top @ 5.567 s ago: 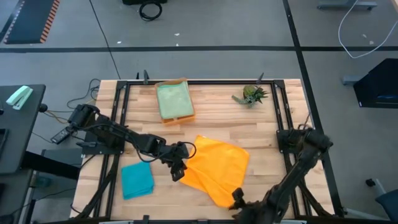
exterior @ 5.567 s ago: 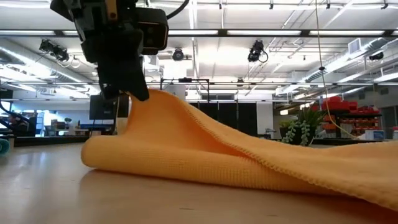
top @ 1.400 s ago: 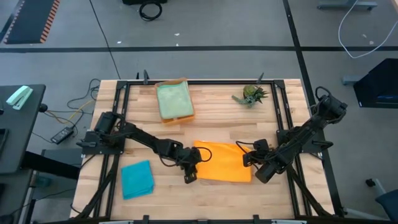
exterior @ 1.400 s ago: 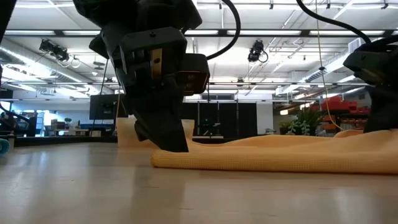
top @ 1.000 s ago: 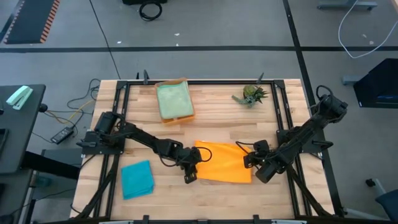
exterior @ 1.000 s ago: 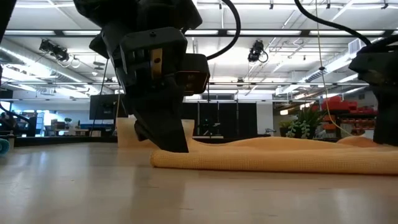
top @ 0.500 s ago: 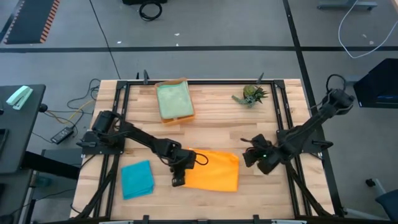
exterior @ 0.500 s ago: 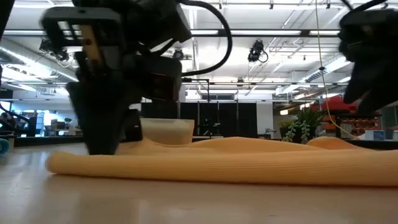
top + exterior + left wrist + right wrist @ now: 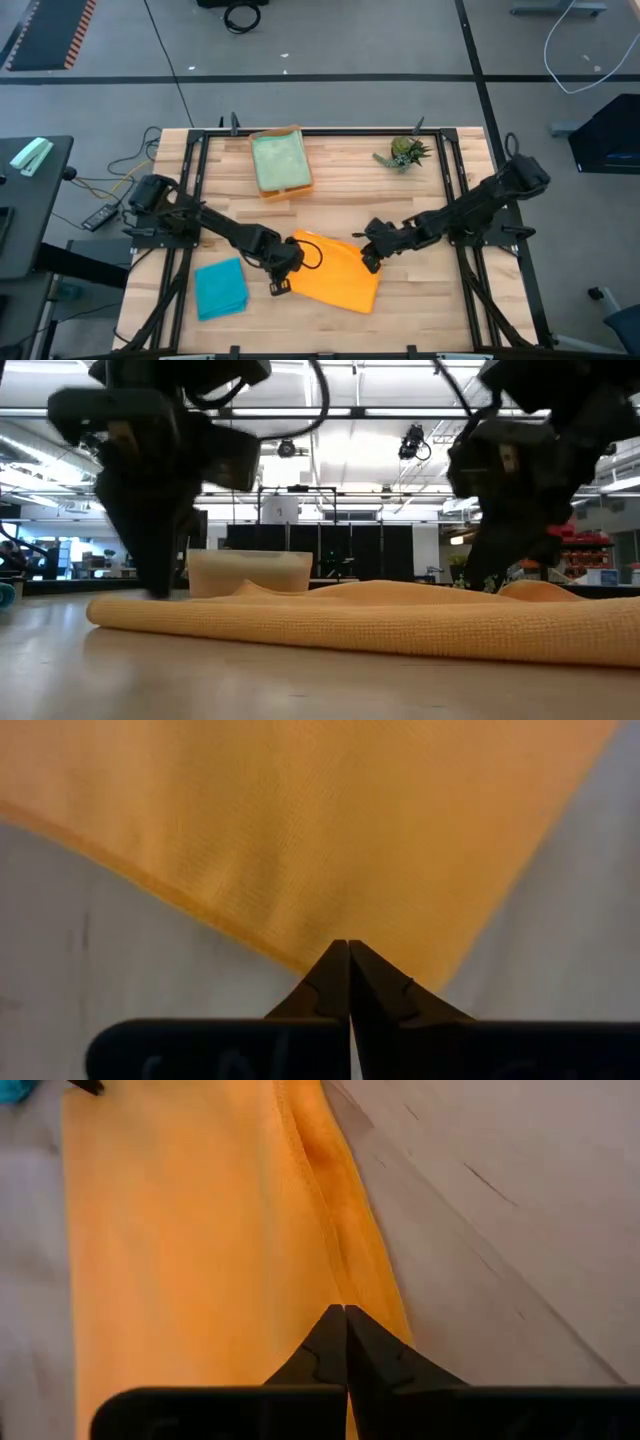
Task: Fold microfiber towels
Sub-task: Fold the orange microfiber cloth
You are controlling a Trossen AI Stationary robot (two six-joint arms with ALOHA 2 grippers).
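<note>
An orange microfiber towel [image 9: 335, 272] lies folded and askew on the wooden table, toward its near edge; it also shows in the low view [image 9: 380, 625]. My left gripper [image 9: 277, 286] is shut at the towel's near-left corner. My right gripper [image 9: 368, 263] is shut and low over the towel's right edge. A folded teal towel [image 9: 220, 288] lies near the left edge. A sage green towel [image 9: 279, 160] lies in an orange tray at the far side. My left gripper is shut on the orange towel's near-left corner [image 9: 318, 952], fingers pointing down. The shut fingertips [image 9: 340, 970] hide how many layers they hold. The towel lies flat on the table. My right gripper's shut fingertips [image 9: 335, 1335] come down on the towel beside its hemmed right edge [image 9: 372, 1280]. I cannot tell whether they pinch the cloth or only press on it.
A small spiky green plant [image 9: 405, 152] stands at the far right. The orange tray [image 9: 283, 190] stands at the far middle. Black frame rails [image 9: 195, 190] run along the table's sides. Bare wood shows between the tray and the orange towel.
My left gripper has gone toward the table's left and near edges, dragging the orange towel's left end with it; the towel has slid left and turned askew. My right gripper has risen off the towel's right end, gone left, and come down on the towel's right edge.
</note>
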